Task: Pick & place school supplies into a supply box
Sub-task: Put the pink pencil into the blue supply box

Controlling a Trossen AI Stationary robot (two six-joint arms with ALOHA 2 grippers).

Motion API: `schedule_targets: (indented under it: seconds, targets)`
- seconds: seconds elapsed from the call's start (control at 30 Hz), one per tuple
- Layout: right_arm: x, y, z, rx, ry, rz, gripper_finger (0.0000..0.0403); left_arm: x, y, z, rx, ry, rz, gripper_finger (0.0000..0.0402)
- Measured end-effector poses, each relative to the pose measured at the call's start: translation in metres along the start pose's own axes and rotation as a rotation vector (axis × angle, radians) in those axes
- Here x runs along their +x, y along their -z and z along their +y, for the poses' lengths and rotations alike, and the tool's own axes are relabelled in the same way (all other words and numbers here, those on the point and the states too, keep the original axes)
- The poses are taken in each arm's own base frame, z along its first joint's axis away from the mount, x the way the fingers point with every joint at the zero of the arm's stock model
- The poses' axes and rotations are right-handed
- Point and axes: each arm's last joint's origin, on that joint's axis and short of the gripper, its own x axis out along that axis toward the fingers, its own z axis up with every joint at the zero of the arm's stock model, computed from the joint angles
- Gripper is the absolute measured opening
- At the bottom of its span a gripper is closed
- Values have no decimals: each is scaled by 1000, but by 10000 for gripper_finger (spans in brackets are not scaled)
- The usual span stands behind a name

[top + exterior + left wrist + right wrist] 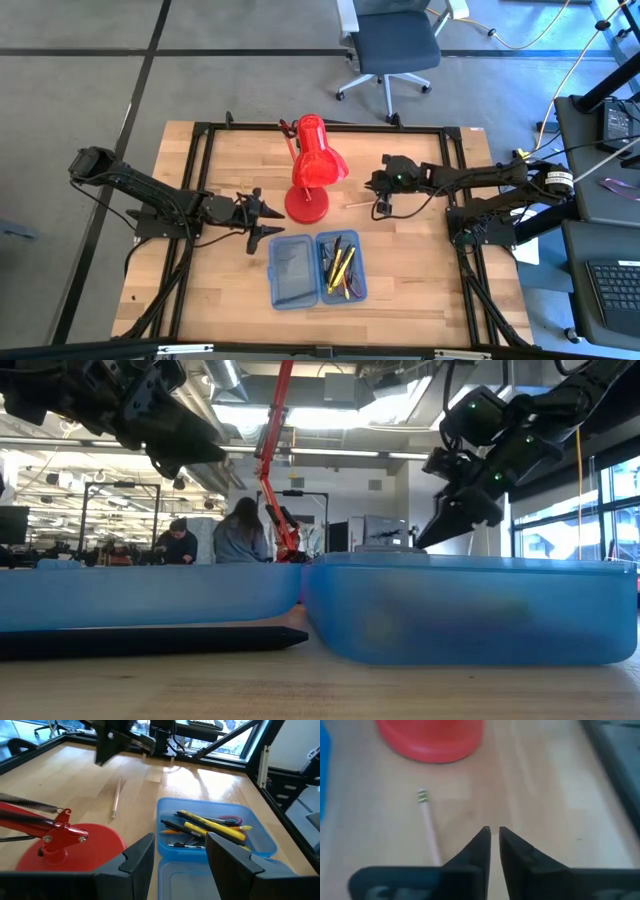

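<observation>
The supply box (317, 268) lies open near the table's near edge, its two blue halves side by side. The right half (215, 827) holds several yellow, black and orange pens and a purple-handled item. A wood-tone pencil (429, 832) lies on the table (420, 290) between the red lamp's base and my right gripper (382, 207). That gripper hovers just right of the pencil (360, 203), fingers shut but for a slit (494, 837), touching nothing. My left gripper (262, 222) is open (180, 857), left of the lamp base and above the box's far-left corner. A dark pen (150, 640) lies before the left half.
A big red desk lamp (312, 170) stands mid-table, its round base (307, 204) between the two grippers and just beyond the box. A black frame (205, 140) runs around the tabletop. Bare wood lies right of the box. People sit far off in the room (210, 535).
</observation>
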Motion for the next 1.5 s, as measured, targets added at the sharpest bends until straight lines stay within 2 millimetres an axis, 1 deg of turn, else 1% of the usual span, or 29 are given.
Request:
schedule_targets:
  seconds: [0.1,0.27,0.37,0.5,0.6,0.67,0.83,1.0,1.1,1.2,1.5]
  targets:
    - [0,1,2,23,-63,-2,73,0,0,0,0,-7,-2,169]
    - [0,4,3,-5,-81,26,149,0,0,0,0,-8,-2,169]
    - [0,7,4,-14,-88,41,184,0,0,0,0,-7,-2,169]
    - [3,26,6,-23,-167,-59,208,0,0,0,0,-8,-2,169]
    - [3,41,5,-20,-216,-143,213,0,0,0,0,-8,-2,169]
    - [2,54,4,-11,-240,-143,213,0,0,0,4,-8,-2,169]
    - [0,75,0,-7,-264,-140,209,0,0,0,46,-8,-2,169]
    - [-2,89,-7,7,-237,-132,208,0,0,0,52,-8,-2,169]
    - [-4,95,-9,13,-267,-168,208,0,0,0,53,-8,-2,169]
    - [-5,103,-9,1,-277,-159,208,0,0,0,53,-8,-2,169]
    - [-3,107,-8,-4,-272,-152,208,0,0,0,52,-8,-2,169]
